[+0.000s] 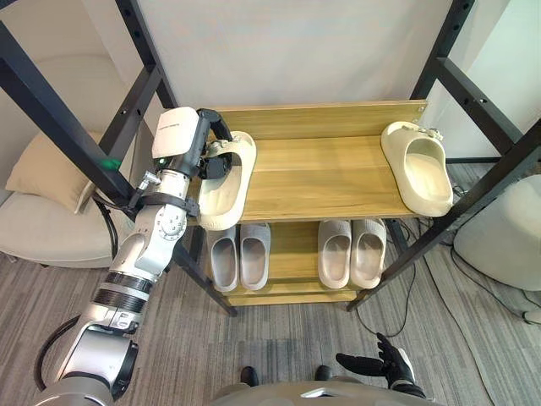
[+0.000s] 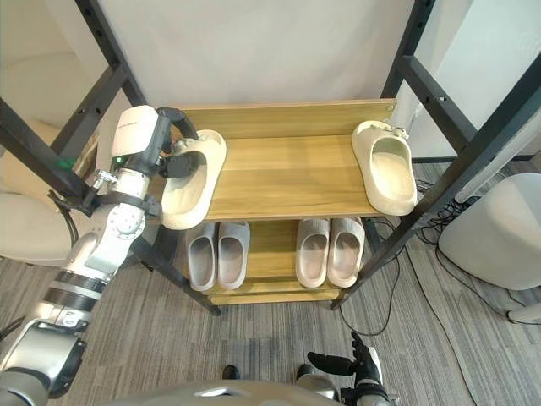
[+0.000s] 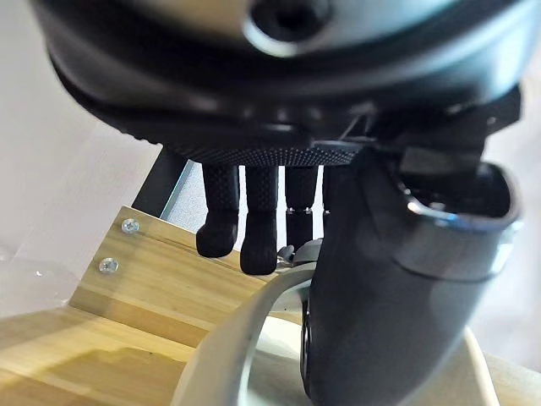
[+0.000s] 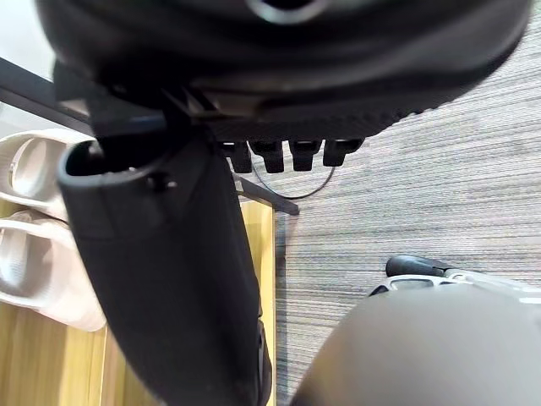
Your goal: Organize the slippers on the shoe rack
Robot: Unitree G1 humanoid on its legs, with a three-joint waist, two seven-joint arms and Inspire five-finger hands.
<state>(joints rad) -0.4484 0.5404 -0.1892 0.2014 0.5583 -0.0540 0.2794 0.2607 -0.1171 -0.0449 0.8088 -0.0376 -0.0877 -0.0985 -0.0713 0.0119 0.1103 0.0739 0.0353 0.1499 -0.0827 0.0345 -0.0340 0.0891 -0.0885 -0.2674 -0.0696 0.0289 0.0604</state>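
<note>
Looking down on grey carpet floor [image 1: 279, 338], with a black metal frame [image 1: 51, 106] boxing in the whole spot. Worth flagging the slanted left beam cutting across right beside the left arm, plus the slanted right beam [image 1: 473, 203] crossing in front of the rack's right front corner.

Off to the left, a pale armchair [image 1: 42, 228] with a tan cushion [image 1: 46, 169] behind that left beam. Off to the right, a light grey pouf [image 1: 503, 233] just beside the frame.

Dead centre, a two-level wooden shoe rack [image 1: 321, 182] backed up against a white wall.

Down on the lower shelf, a grey pair [image 1: 239, 255] on the left and a beige pair [image 1: 351, 252] on the right, each pair side by side and partly tucked under the top shelf.

Up top, the right cream slipper [image 1: 418, 167] lying flat near the right edge, well apart from its mate.

Over at the top shelf's left edge, the held cream slipper [image 1: 230, 188], tilted, near end hanging out past the front-left corner.

Gripped by the left hand [image 1: 213, 162]: fingers [image 3: 254, 228] curled over the slipper's upper band, thumb [image 3: 372, 279] on the other side, so clamped on that slipper.

Way down at the lower right, the right hand [image 1: 382, 364] low over the carpet, fingers loose and spread, holding nothing.
</note>
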